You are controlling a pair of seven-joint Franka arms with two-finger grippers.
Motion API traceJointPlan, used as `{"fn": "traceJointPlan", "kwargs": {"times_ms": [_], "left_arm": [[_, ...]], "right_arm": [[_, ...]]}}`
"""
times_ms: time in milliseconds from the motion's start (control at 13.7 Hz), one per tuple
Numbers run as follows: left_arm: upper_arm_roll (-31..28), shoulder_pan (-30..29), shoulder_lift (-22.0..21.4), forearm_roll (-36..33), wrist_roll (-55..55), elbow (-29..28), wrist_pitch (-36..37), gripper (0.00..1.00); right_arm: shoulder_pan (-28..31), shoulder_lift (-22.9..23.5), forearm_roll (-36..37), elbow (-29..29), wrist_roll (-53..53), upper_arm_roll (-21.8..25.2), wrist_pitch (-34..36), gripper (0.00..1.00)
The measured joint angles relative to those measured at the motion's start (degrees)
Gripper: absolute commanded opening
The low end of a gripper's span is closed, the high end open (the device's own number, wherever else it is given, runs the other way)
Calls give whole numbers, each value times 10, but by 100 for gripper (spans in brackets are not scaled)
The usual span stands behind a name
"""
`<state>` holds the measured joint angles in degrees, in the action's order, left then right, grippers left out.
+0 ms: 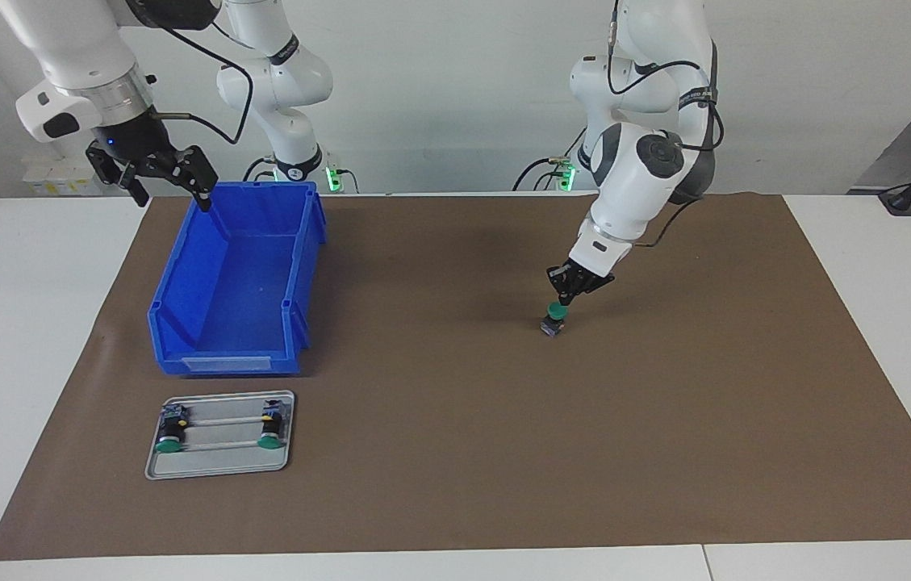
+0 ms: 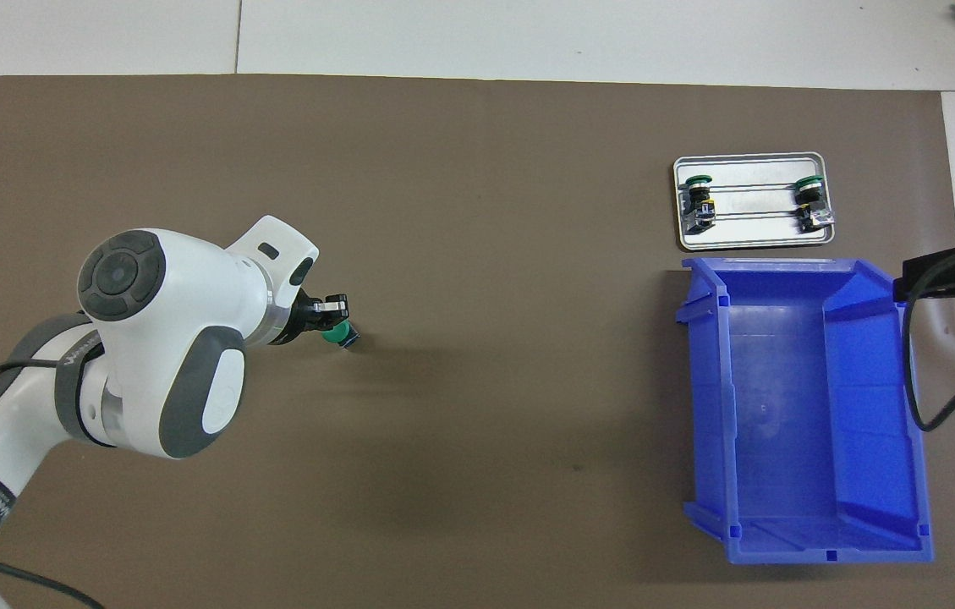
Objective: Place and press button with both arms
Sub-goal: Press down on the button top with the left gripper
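A button [image 1: 553, 319] with a green cap hangs tilted above the brown mat, toward the left arm's end of the table. My left gripper [image 1: 564, 302] slants down onto it, shut, fingertips meeting on the green cap. From overhead the button [image 2: 342, 336] peeks out just past the left gripper [image 2: 332, 311]. My right gripper [image 1: 173, 200] hangs open and holds nothing, up in the air over the rim of the blue bin [image 1: 181, 266]. Only part of the right gripper [image 2: 946, 277] shows in the overhead view.
The blue bin [image 2: 705, 406] has nothing in it. A small metal tray [image 1: 221, 468], farther from the robots than the bin, carries two more green-capped buttons [image 1: 170, 442] [image 1: 268, 438] lying on their sides. The brown mat [image 1: 455, 452] covers most of the table.
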<state>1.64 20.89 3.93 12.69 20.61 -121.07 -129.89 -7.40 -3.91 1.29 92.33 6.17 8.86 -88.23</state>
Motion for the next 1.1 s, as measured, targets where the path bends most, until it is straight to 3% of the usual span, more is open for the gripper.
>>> {"fn": "traceJointPlan", "kwargs": {"times_ms": [1095], "left_arm": [[-1, 5, 21, 0, 0, -20, -56, 0]], "right_arm": [[0, 0, 0, 0, 0, 0, 0, 100]]}}
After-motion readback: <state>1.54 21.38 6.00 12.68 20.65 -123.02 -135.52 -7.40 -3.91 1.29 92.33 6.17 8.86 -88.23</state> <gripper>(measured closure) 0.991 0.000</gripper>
